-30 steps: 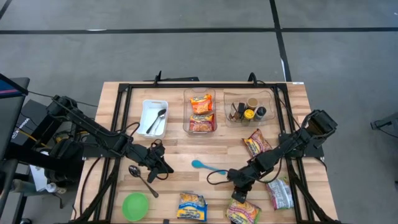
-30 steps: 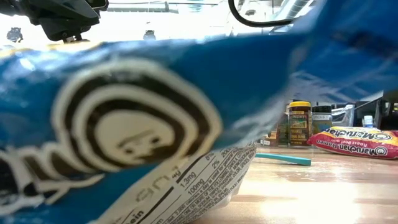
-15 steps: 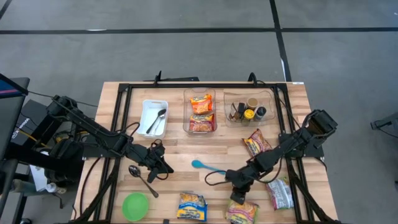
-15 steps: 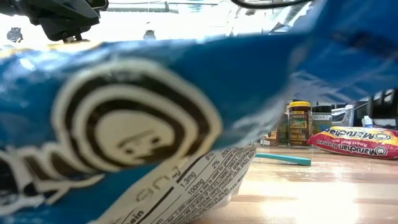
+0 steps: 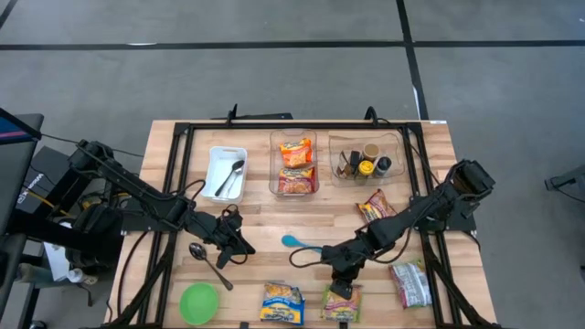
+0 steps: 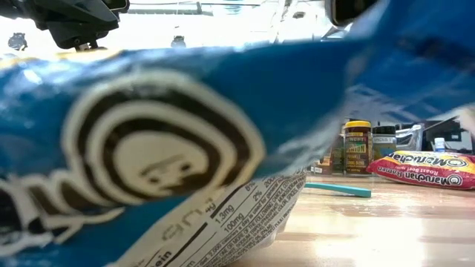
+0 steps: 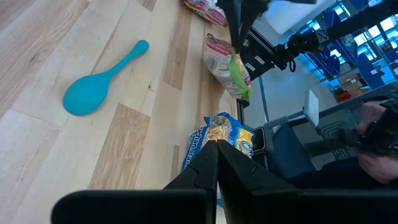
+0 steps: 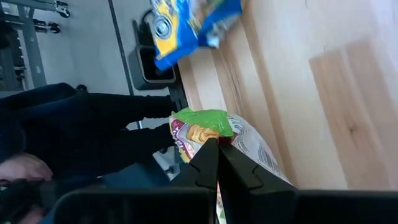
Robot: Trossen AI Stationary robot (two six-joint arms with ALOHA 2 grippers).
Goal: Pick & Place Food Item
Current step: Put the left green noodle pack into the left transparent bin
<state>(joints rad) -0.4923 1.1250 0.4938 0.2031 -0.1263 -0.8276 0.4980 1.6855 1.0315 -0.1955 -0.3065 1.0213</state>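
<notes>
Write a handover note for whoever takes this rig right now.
Right gripper: shut on the green-topped noodle pack at the table's near edge; whether the pack is off the wood cannot be told.
Left gripper: shut, holding nothing, waiting beside the metal spoon.
Things: two packs already lie in the middle bin. Loose on the table: blue pack near the front, red pack and another pack on the right.
Done: grasp of the green-topped pack.
Left: carry it to its place, probably the middle bin, release, then likely the other loose packs.
</notes>
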